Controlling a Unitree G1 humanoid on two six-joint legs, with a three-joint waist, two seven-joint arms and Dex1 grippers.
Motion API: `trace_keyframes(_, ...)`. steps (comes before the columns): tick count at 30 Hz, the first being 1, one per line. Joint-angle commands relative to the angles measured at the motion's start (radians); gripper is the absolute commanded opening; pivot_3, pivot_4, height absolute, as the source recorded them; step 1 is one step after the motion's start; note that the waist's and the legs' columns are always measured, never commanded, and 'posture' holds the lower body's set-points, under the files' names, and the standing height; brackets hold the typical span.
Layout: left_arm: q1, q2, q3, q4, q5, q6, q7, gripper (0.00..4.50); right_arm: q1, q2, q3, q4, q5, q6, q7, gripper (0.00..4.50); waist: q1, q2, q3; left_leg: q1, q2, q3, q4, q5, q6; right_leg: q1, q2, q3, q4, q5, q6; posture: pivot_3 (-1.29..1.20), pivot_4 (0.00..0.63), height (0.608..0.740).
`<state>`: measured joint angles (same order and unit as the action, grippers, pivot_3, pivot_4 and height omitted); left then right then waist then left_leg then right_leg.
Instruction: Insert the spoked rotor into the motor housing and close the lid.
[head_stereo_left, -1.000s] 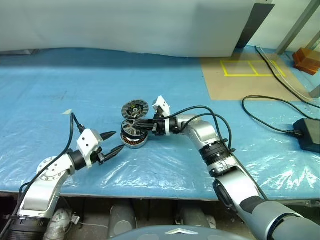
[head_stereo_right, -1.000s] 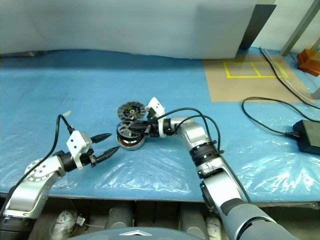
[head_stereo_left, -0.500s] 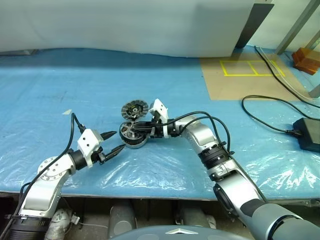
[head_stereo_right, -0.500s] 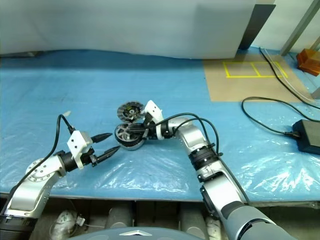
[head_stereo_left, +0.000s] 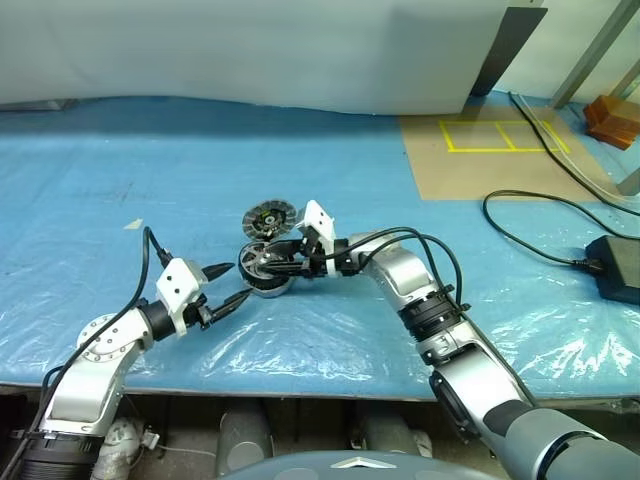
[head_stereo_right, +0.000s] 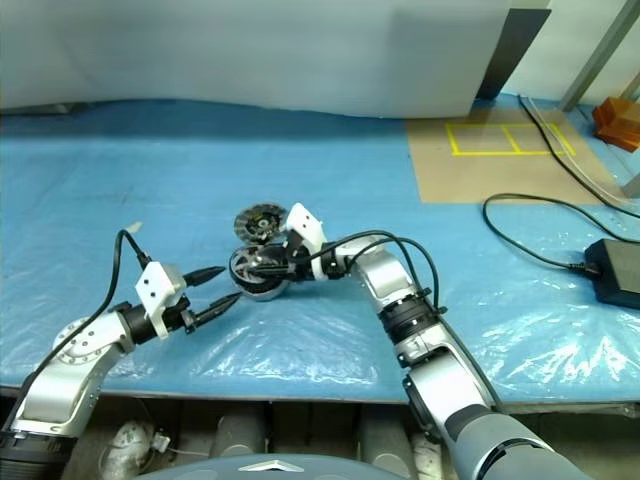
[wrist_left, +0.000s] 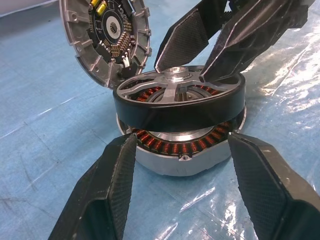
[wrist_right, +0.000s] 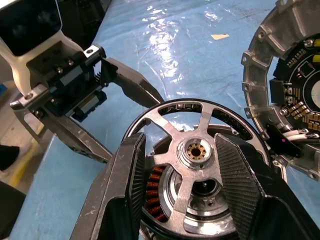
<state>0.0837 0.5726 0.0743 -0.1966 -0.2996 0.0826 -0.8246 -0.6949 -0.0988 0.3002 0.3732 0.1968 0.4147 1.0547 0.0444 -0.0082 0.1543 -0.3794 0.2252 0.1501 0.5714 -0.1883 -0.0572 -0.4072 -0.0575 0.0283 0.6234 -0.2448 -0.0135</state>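
The spoked rotor (wrist_left: 175, 112), black-rimmed with silver spokes, rests slightly tilted on top of the motor housing (wrist_left: 180, 162), whose copper windings show beneath the rim. My right gripper (wrist_right: 180, 142) reaches in from the right. It is open, its fingers just above the spokes on either side of the hub (wrist_right: 200, 150). My left gripper (head_stereo_left: 240, 280) is open just left of the housing, its fingers (wrist_left: 112, 180) flanking the housing's base without touching. The lid (head_stereo_left: 266, 215) leans just behind the housing, circuit side showing.
The work sits on a blue plastic-covered table (head_stereo_left: 120, 200). At the right lie a black cable (head_stereo_left: 540, 215) and a power adapter (head_stereo_left: 612, 265). A brown board with yellow tape (head_stereo_left: 495, 150) and an orange object (head_stereo_left: 612, 118) are at the back right.
My right gripper spread its fingers apart. The left gripper stayed where it was.
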Motion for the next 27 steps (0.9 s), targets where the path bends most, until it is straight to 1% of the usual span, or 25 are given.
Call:
trace_keyframes(1, -0.002, -0.004, -0.003, -0.007, 0.003, -0.019, 0.000, 3.04, -0.030, 0.006, -0.024, -0.046, 0.030, 0.001, 0.002, 2.29, 0.000, 0.000, 0.000, 0.000, 0.000, 0.000, 0.000, 0.000, 0.000, 0.000, 0.000, 0.000, 0.000, 0.000, 0.000, 0.00, 0.150, 0.740)
trace_keyframes(7, -0.008, -0.008, -0.004, -0.004, 0.010, -0.020, 0.001, 3.04, -0.034, 0.010, -0.022, -0.016, 0.016, -0.034, -0.001, 2.29, 0.000, 0.000, 0.000, 0.000, 0.000, 0.000, 0.000, 0.000, 0.000, 0.000, 0.000, 0.000, 0.000, 0.000, 0.000, 0.00, 0.150, 0.740)
trace_keyframes(10, -0.008, -0.008, -0.004, -0.003, 0.011, -0.020, 0.000, 3.04, -0.026, 0.010, -0.012, -0.009, 0.001, -0.044, -0.013, 1.70, 0.000, 0.000, 0.000, 0.000, 0.000, 0.000, 0.000, 0.000, 0.000, 0.000, 0.000, 0.000, 0.000, 0.000, 0.000, 0.00, 0.150, 0.740)
trace_keyframes(13, -0.007, -0.009, -0.004, -0.005, 0.011, -0.018, 0.001, 3.04, -0.020, 0.008, -0.003, -0.008, -0.003, -0.033, -0.011, 0.71, 0.000, 0.000, 0.000, 0.000, 0.000, 0.000, 0.000, 0.000, 0.000, 0.000, 0.000, 0.000, 0.000, 0.000, 0.000, 0.00, 0.150, 0.740)
trace_keyframes(26, -0.010, -0.010, -0.010, -0.001, 0.017, -0.020, 0.001, 3.04, -0.028, 0.014, -0.015, 0.024, -0.011, -0.044, -0.034, 0.71, 0.000, 0.000, 0.000, 0.000, 0.000, 0.000, 0.000, 0.000, 0.000, 0.000, 0.000, 0.000, 0.000, 0.000, 0.000, 0.00, 0.150, 0.740)
trace_keyframes(27, -0.010, -0.011, -0.010, -0.001, 0.016, -0.019, 0.002, 3.04, -0.028, 0.014, -0.021, 0.024, -0.005, -0.047, -0.031, 0.89, 0.000, 0.000, 0.000, 0.000, 0.000, 0.000, 0.000, 0.000, 0.000, 0.000, 0.000, 0.000, 0.000, 0.000, 0.000, 0.00, 0.150, 0.740)
